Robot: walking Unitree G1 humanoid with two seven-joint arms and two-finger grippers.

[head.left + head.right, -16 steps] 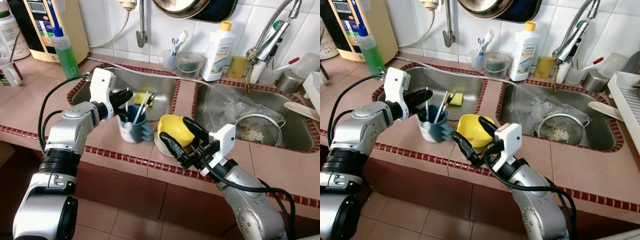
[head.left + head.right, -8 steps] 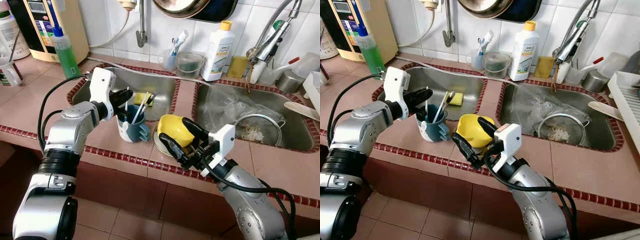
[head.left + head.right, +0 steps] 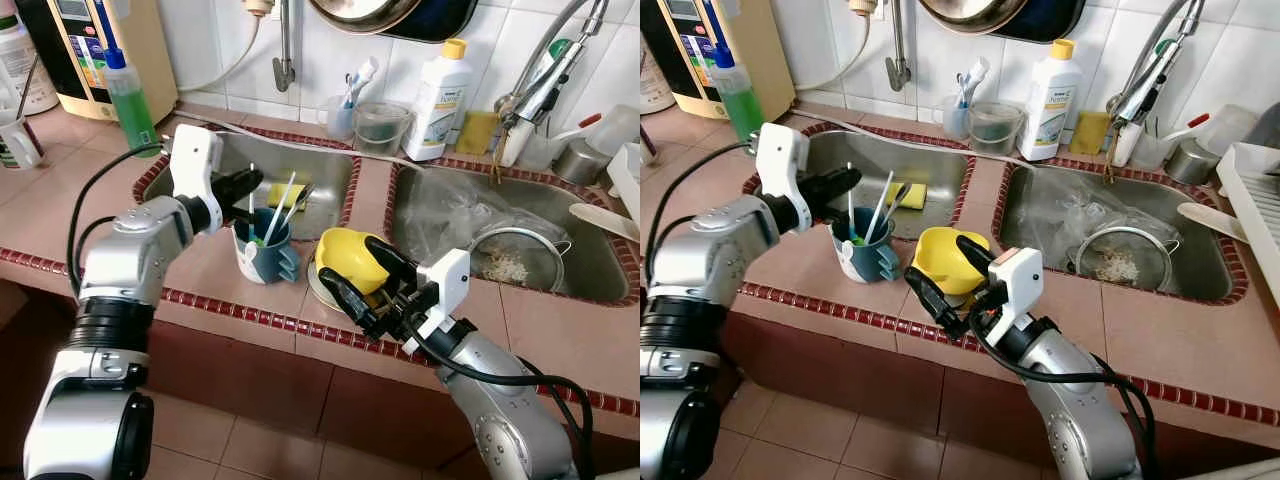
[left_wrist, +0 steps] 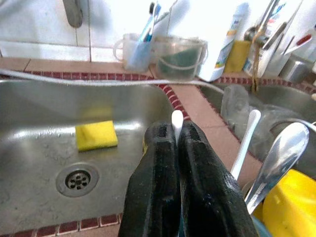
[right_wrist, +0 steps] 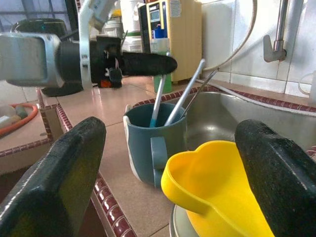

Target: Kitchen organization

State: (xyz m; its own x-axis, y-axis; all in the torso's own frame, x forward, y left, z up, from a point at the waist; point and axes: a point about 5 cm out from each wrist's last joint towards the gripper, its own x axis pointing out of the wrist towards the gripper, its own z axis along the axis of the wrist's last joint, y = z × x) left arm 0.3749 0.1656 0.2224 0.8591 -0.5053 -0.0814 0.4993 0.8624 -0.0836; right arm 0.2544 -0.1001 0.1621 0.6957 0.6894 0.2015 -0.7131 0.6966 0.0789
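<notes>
Left gripper [image 4: 176, 143] pinching a thin white stick [image 4: 177, 123] standing in the blue cup [image 3: 264, 250]; light, slippery, best held near its top. Right gripper [image 3: 352, 275] spread around the yellow bowl [image 3: 348, 258].

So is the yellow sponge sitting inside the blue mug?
No, the yellow sponge lies on the floor of the left sink basin near the drain, while the blue mug holds utensils.
</notes>
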